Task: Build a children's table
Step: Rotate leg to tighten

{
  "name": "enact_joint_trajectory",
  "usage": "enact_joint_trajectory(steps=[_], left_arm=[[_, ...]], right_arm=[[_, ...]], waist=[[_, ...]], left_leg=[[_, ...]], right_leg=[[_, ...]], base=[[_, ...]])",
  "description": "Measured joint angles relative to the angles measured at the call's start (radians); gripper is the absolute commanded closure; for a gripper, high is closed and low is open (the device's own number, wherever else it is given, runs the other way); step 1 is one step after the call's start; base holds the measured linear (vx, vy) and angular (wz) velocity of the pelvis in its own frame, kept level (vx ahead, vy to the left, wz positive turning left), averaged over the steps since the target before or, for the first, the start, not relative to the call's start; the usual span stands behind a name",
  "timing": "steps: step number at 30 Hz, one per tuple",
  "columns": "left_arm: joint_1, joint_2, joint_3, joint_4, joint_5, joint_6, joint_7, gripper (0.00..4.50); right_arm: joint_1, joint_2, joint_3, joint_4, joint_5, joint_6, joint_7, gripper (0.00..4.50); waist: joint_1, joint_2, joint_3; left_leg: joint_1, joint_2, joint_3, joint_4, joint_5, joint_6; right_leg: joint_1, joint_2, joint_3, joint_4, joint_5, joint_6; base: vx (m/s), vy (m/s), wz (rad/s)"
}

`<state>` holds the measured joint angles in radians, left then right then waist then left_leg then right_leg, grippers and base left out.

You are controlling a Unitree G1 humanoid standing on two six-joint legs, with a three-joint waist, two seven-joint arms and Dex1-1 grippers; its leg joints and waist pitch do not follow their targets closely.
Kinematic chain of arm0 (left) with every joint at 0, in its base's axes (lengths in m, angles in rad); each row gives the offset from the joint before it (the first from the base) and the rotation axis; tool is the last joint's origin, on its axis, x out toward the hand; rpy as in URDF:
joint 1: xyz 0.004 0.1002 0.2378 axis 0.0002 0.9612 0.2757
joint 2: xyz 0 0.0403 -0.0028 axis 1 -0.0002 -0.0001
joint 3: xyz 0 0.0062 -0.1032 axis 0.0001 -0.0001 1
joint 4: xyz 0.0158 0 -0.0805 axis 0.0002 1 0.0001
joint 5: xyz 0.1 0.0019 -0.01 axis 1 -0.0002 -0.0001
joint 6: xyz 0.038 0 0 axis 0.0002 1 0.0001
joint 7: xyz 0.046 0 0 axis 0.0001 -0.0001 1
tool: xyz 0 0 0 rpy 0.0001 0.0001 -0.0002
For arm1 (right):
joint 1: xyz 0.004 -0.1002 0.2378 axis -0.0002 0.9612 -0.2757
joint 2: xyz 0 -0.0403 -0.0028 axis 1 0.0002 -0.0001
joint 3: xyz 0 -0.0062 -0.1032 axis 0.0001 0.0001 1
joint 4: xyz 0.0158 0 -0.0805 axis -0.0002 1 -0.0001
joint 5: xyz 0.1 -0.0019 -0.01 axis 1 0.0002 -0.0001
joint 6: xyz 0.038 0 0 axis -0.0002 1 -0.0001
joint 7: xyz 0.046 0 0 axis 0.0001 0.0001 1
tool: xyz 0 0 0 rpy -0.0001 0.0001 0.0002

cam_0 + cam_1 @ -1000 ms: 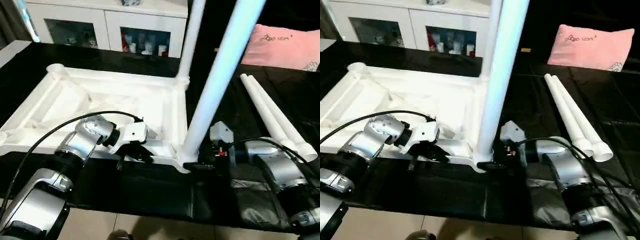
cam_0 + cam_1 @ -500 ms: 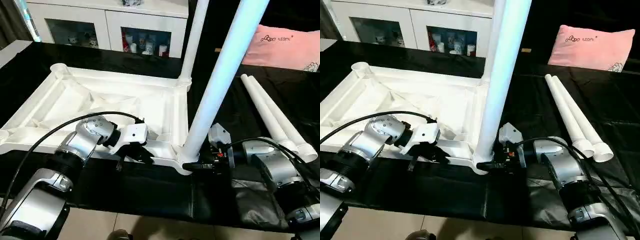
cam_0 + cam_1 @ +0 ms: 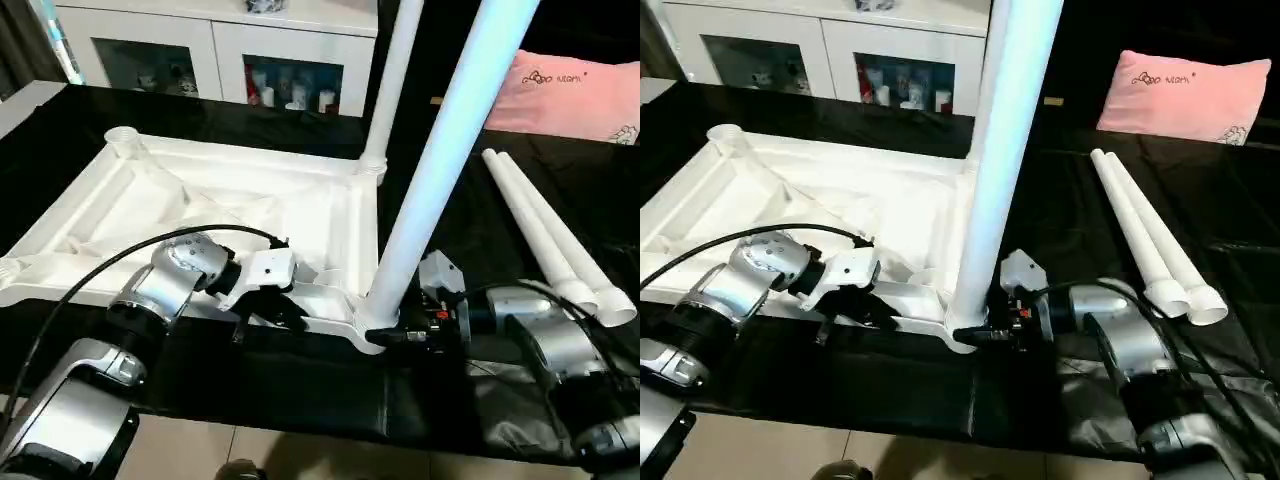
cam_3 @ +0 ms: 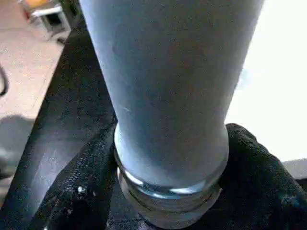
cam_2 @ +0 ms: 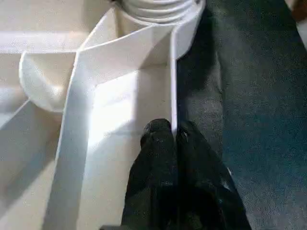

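My right pincer [image 3: 985,335] grasps the base of the upright leg [image 3: 430,190] where it stands in the near corner socket of the tabletop [image 3: 200,215]. My left pincer [image 5: 173,143] is clenched on the tabletop's near rim. A second leg [image 3: 388,90] stands in the far socket. Two loose legs [image 3: 1145,235] lie on the black counter [image 3: 300,375], with the pink pillow [image 3: 1185,85] and the white cabinet [image 3: 215,50] beyond.

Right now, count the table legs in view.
4: near leg upright in the near corner socket, far leg upright in the far corner, two loose legs lying right of the tabletop.
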<state>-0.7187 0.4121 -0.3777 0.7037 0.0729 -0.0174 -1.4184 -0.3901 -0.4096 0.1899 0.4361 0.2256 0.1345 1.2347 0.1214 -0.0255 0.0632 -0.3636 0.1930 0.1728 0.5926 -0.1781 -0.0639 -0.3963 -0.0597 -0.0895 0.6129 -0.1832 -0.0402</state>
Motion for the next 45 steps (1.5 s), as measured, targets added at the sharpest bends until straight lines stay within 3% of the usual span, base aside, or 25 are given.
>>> enact_joint_trajectory(steps=[5, 7, 11, 17, 19, 27, 33, 40, 45], left_arm=[[-0.025, -0.085, 0.042, 0.068, 0.016, 0.127, 0.193, 4.50], [-0.032, -0.132, 0.061, 0.070, 0.020, 0.200, 0.280, 4.50], [-0.051, -0.202, 0.096, 0.085, 0.031, 0.289, 0.432, 4.50], [-0.078, -0.264, 0.127, 0.105, 0.039, 0.354, 0.572, 4.50], [-0.079, -0.273, 0.129, 0.103, 0.039, 0.359, 0.582, 4.50], [-0.076, -0.245, 0.137, 0.092, 0.035, 0.342, 0.561, 4.50], [-0.058, -0.169, 0.123, 0.085, 0.034, 0.245, 0.451, 4.50], [-0.034, -0.082, 0.091, 0.063, 0.020, 0.126, 0.270, 4.50], [-0.025, -0.014, 0.055, 0.053, 0.010, 0.049, 0.111, 4.50]], right_arm=[[0.016, 0.118, -0.098, 0.019, -0.026, 0.063, -0.322, 1.73], [0.009, 0.188, -0.150, 0.042, -0.033, 0.073, -0.477, 1.73], [-0.064, 0.291, -0.198, 0.123, -0.066, 0.077, -0.729, 1.73], [-0.161, 0.363, -0.234, 0.208, -0.105, 0.096, -0.937, 1.73], [-0.164, 0.375, -0.259, 0.212, -0.105, 0.092, -0.948, 1.17], [-0.105, 0.358, -0.258, 0.166, -0.064, 0.047, -0.844, 0.51], [-0.016, 0.239, -0.218, 0.074, -0.011, 0.049, -0.569, 0.06], [0.011, 0.092, -0.179, -0.002, 0.023, 0.050, -0.303, 0.06], [0.015, -0.018, -0.136, -0.049, 0.037, 0.034, -0.122, 0.06]], waist=[[-0.028, 0.003, -0.001], [-0.042, 0.004, -0.001], [-0.070, 0.006, -0.002], [-0.078, 0.009, -0.002], [-0.074, 0.009, -0.002], [-0.073, 0.009, -0.002], [-0.073, 0.010, -0.002], [-0.047, 0.010, -0.001], [-0.020, 0.010, -0.001]], left_leg=[[0.019, 0.000, 0.000, 0.002, 0.001, 0.000], [0.019, -0.001, 0.000, 0.002, 0.001, 0.000], [0.016, -0.001, -0.002, 0.002, 0.001, 0.000], [0.013, -0.001, -0.002, 0.002, 0.001, 0.002], [0.013, -0.001, -0.002, 0.001, -0.001, 0.003], [0.013, 0.000, -0.001, -0.009, -0.001, 0.003], [0.008, 0.000, -0.001, -0.009, -0.001, 0.003], [-0.004, 0.000, -0.001, -0.006, 0.000, 0.004], [-0.004, 0.001, -0.001, -0.005, 0.000, 0.005]], right_leg=[[0.016, -0.001, -0.002, -0.004, -0.002, 0.004], [0.017, -0.003, -0.005, -0.007, -0.002, 0.004], [0.016, -0.004, -0.009, -0.015, -0.001, 0.002], [0.015, -0.004, -0.008, -0.017, 0.003, -0.001], [0.014, -0.004, -0.008, -0.017, 0.009, -0.002], [0.010, -0.002, -0.008, -0.018, 0.011, -0.001], [0.005, -0.001, -0.008, -0.018, 0.011, -0.001], [-0.004, -0.002, -0.008, -0.017, 0.012, -0.001], [-0.004, -0.002, -0.008, -0.016, 0.012, -0.001]], base=[[0.000, 0.000, 0.00], [0.000, 0.000, 0.00], [0.000, 0.000, 0.00], [0.000, 0.000, 0.00], [0.000, 0.000, 0.00], [0.000, 0.000, 0.00], [0.000, 0.000, 0.00], [0.000, 0.000, 0.00], [0.000, 0.000, 0.00]])
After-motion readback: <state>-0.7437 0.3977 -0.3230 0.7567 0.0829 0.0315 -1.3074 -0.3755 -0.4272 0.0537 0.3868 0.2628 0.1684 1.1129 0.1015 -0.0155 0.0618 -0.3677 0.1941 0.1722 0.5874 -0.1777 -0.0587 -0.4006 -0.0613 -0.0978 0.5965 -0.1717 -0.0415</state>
